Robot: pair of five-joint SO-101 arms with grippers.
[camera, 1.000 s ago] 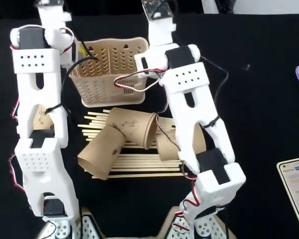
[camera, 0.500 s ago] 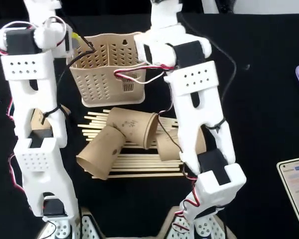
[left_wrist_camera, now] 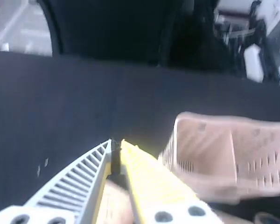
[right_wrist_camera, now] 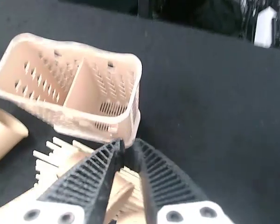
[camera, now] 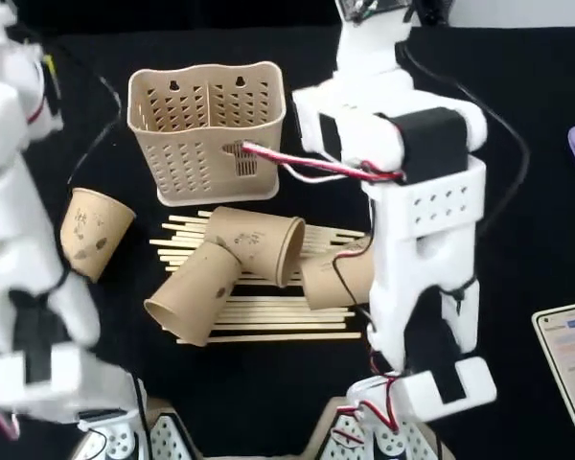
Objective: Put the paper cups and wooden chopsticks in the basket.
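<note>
Both aloft, closed: left pincer (left_wrist_camera: 115, 148), right pincer (right_wrist_camera: 127, 147).

The left arm (camera: 19, 240) has swung out to the left edge of the bench, uncovering the cup (camera: 94, 230) it stood over and the left side of the basket (camera: 208, 129). The right arm (camera: 422, 211) has risen and shifted right, off the basket's right rim.

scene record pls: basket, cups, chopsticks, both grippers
basket: beige perforated plastic basket, upright, empty
cups: four brown paper cups, lying on the black table, none in the basket
chopsticks: wooden chopsticks, spread on the table beside the basket, cups lying on them
left gripper: shut
right gripper: above the chopsticks, holding nothing
</note>
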